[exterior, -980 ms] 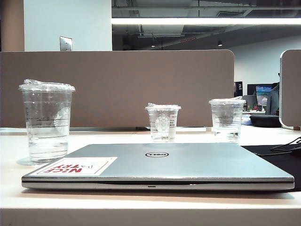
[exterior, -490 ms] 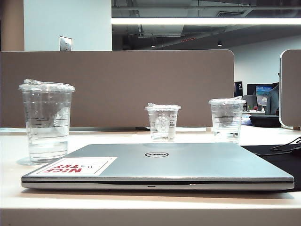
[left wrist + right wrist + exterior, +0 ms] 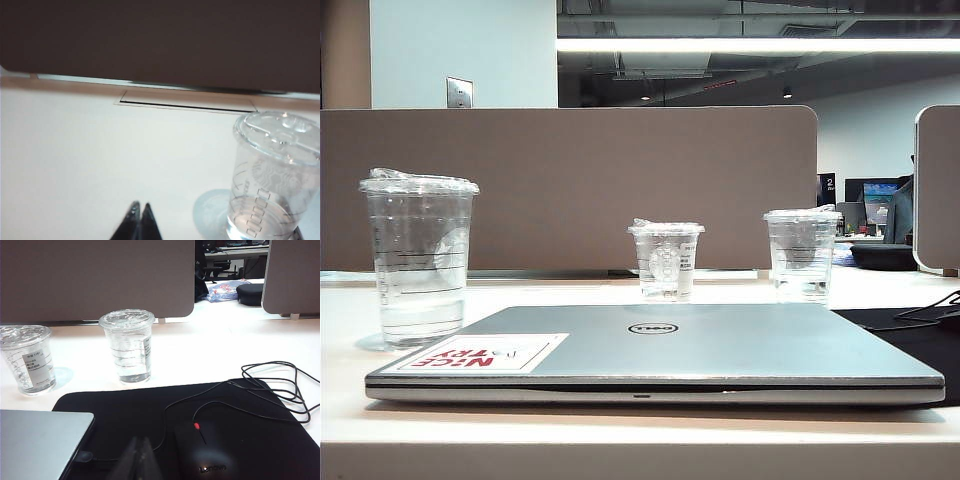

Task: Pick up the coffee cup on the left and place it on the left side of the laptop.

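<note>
Seemingly idle, neither arm appears in the exterior view, where the coffee cup (image 3: 419, 262) stands upright at the left of the frame on the pale table (image 3: 620, 440), close to the back left corner of the closed laptop (image 3: 660, 352); whether cup and lid touch cannot be told from this low angle. A little clear liquid sits in its base, and a clear plastic lid covers its top. The white sticker (image 3: 485, 352) with red letters lies on the lid's near left corner.

Behind the laptop, a short clear cup (image 3: 666, 260) stands at centre and a medium lidded cup (image 3: 803, 254) to its right.

The left gripper (image 3: 139, 220), cut off by the bottom edge of the left wrist view, shows only two dark fingertips pressed together, holding nothing; the coffee cup rises at lower right, partly cropped.

The right gripper (image 3: 139, 457) is likewise closed and empty, its blurred tips low in the right wrist view over a black mat (image 3: 250, 440), beside a dark mouse (image 3: 205, 452) and its looping cable (image 3: 270, 385).
</note>
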